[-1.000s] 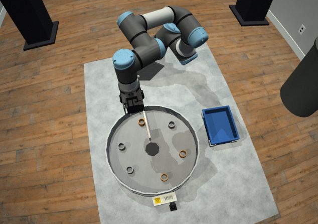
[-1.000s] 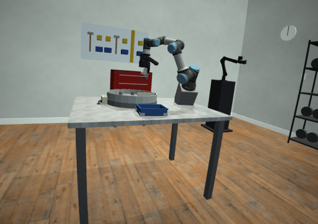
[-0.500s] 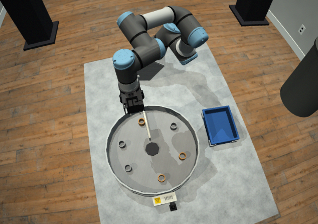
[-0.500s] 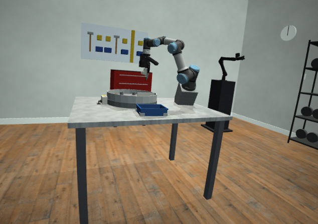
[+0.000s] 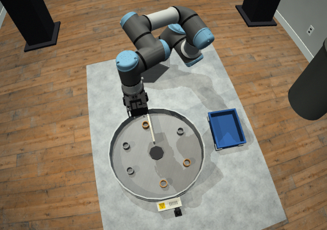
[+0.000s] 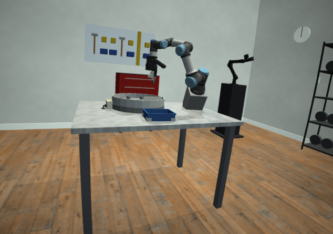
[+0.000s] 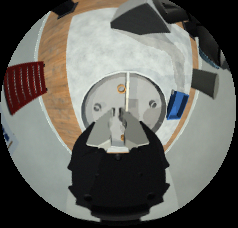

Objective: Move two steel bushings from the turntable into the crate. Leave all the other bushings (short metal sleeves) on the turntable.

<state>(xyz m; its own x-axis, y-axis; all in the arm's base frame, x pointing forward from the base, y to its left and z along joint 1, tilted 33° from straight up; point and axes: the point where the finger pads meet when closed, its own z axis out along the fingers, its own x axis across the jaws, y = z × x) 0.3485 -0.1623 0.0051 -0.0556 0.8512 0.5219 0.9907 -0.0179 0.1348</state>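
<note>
The round grey turntable carries three steel bushings: one at the back right, one at the left, and one at the front left. Three copper-coloured bushings also stand on it: one beside the divider, one at the right, one at the front. The blue crate right of the turntable shows no bushing inside. My gripper is shut with nothing between its jaws, high above the turntable's back part; its fingertips are hidden in the top view.
The turntable has a raised rim. A pale divider bar runs from its back rim towards the dark hub. A cream box with a warning sign stands at the turntable's front. A red tool chest stands behind the table.
</note>
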